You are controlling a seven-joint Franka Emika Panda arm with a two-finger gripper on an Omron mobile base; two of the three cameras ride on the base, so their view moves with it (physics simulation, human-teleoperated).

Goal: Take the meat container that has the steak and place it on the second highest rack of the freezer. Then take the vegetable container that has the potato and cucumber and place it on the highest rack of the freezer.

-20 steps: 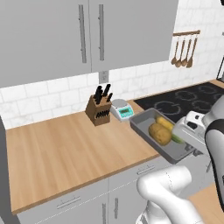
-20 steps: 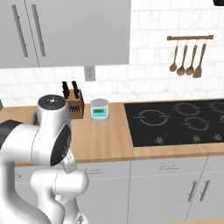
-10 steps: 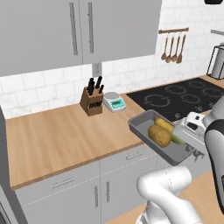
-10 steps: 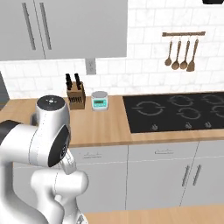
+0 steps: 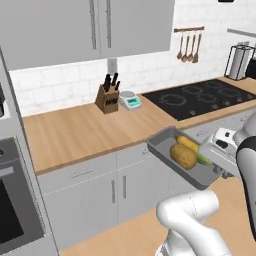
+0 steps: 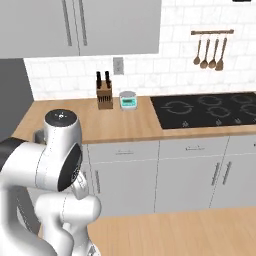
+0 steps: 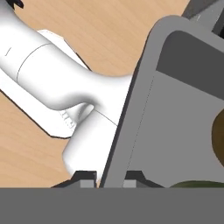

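My gripper (image 5: 218,166) is shut on the right rim of the grey vegetable container (image 5: 162,150), holding it in the air in front of the base cabinets. The brown potato (image 5: 183,156) and the yellow-green cucumber (image 5: 190,144) lie inside it. In the hand view the container's rim (image 7: 131,109) runs down between my two fingertips (image 7: 87,177), with the gripper (image 7: 109,179) pinching it. There the potato (image 7: 218,135) is cut off at the right edge, and the cucumber (image 7: 197,183) peeks in at the bottom. The freezer, its racks and the steak are out of view.
A wooden counter (image 5: 85,130) carries a knife block (image 5: 107,97) and a small scale (image 5: 131,100); a black cooktop (image 5: 197,97) lies to its right, under hanging utensils (image 5: 187,45). A black-fronted oven (image 5: 10,200) is at the far left. Wooden floor lies below.
The whole scene has shifted: the base has backed away from the counter and turned left, bringing the oven into view. The container has stayed in my grip.
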